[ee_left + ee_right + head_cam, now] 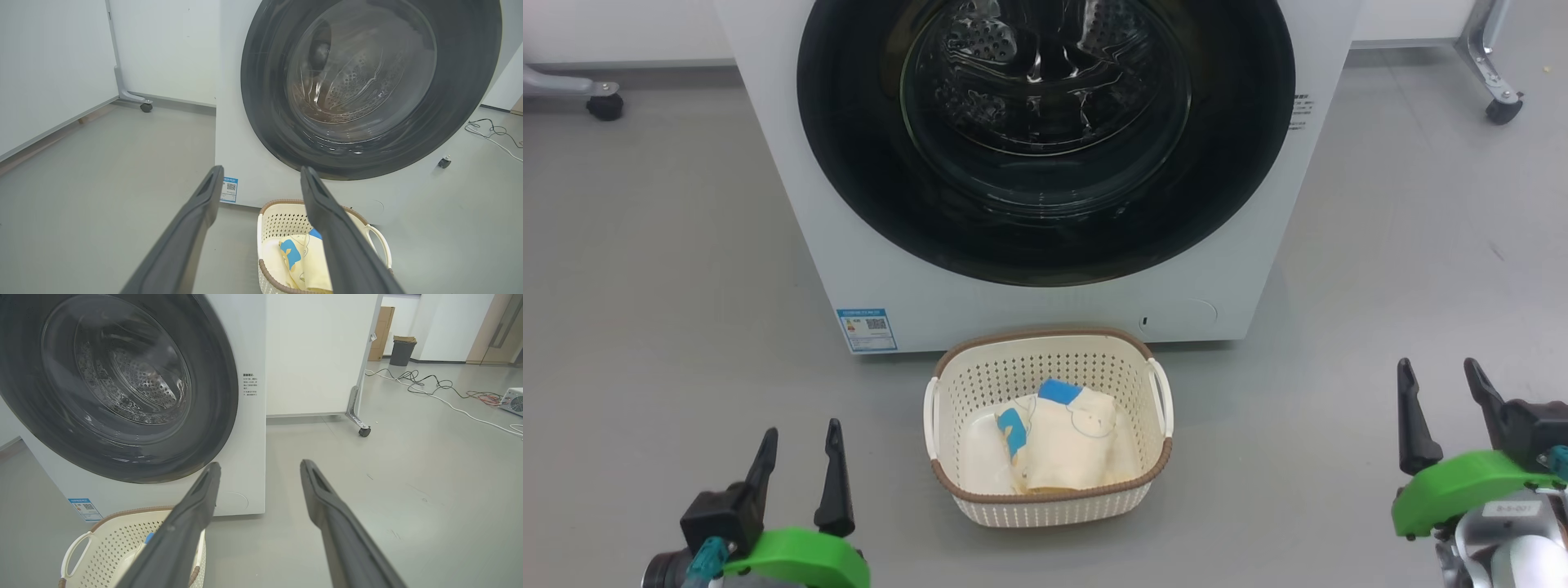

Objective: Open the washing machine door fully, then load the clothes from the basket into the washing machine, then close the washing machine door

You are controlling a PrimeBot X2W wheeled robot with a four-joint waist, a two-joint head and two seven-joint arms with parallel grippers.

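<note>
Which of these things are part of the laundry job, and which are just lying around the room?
For the job: washing machine, its closed door, basket, clothes inside it, the open left gripper and right gripper.

Just lying about: floor cables, dark bin, cardboard box, white fan-vented box, partition castor.

Big white front-loading washing machine, blue energy label at its lower left corner; its large round glossy black washing machine door with bulging clear glass centre is shut flush against the front, perforated steel drum visible through the glass. Cream-white perforated plastic basket, rounded rectangle, brown woven-look rim, white side handles, sits upright on the floor just in front of the machine, below the door. Small cream-yellow soft clothes with blue patches and a thin outline drawing lie folded in the basket.
</note>
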